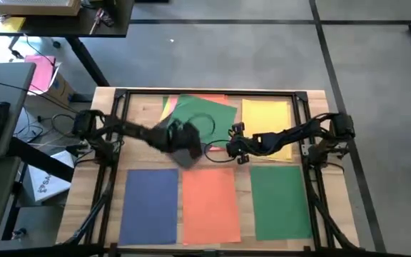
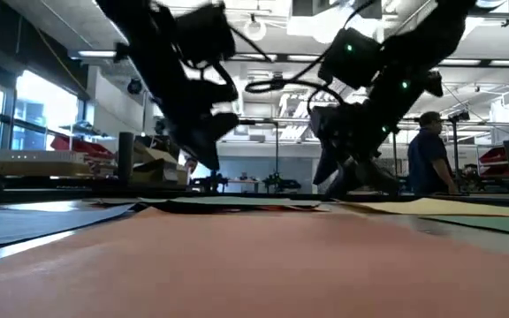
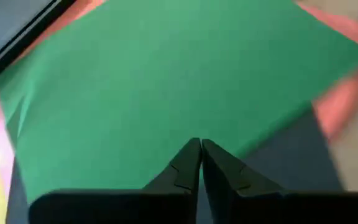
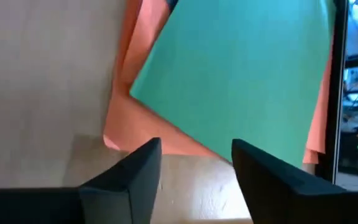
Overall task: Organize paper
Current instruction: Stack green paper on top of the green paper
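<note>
1. Sorting the messy pile at upper centre of the high view: left claw pinched shut at the edge of the skewed green sheet; grip itself unclear.
2. Right claw open, empty, just beside the pile.
3. Next: drag green clear to a free spot.
4. Blue sheet, orange sheet, second green sheet laid out lower on the wooden tabletop; lab room, person behind.
</note>
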`<state>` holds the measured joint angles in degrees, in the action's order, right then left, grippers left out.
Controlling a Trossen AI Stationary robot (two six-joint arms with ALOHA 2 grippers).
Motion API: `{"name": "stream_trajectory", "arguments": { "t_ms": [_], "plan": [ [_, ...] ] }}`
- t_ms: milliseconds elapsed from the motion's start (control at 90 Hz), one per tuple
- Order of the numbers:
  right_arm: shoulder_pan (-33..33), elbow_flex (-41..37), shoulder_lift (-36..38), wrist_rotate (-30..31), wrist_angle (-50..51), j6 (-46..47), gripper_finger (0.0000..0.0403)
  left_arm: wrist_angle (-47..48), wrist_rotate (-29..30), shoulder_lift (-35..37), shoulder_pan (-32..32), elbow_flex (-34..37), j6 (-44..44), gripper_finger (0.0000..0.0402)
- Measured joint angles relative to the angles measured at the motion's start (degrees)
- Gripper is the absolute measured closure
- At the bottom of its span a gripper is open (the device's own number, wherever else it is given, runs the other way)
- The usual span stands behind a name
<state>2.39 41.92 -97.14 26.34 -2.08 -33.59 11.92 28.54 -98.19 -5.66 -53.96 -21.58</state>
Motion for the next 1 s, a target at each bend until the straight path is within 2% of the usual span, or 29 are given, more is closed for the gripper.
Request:
{"name": "stream_trajectory", "arguments": {
  "t_ms": [133, 244, 367, 611, 756, 878, 1000],
  "plan": [
    [0.33, -0.55, -0.74, -1.92, -4.07, -4.20, 0.0222, -7.02, -7.33, 0.00, -6.63, 4.34, 1.68, 0.0401],
    [0.41, -0.41, -2.93, -4.00, -4.81, -8.90, 0.0223, -12.66, -9.56, 0.00, -9.47, 7.97, 1.72, 0.0401],
    [0.52, -0.18, -4.75, -2.88, -6.90, -11.29, 0.0223, -15.85, -12.62, 0.00, -10.64, 10.53, 1.72, 0.0401],
    [0.11, -0.36, -5.18, 1.49, -13.15, -11.91, 0.0223, -17.06, -12.80, 0.00, -10.61, 14.03, 1.54, 0.0401],
    [-0.90, 0.71, -5.18, 6.70, -11.33, -11.60, 0.0228, -18.20, -12.68, 0.13, -10.56, 15.62, 0.83, 0.0401],
    [-0.97, 3.41, -5.18, 4.70, -5.77, -10.02, 0.0240, -20.90, -12.57, 0.16, -10.37, 16.90, 0.81, 0.0401],
    [0.33, 4.95, -5.18, 0.18, -6.10, -7.40, 0.0258, -22.67, -12.63, 0.14, -10.33, 17.61, 0.30, 0.0401]
  ]
}}
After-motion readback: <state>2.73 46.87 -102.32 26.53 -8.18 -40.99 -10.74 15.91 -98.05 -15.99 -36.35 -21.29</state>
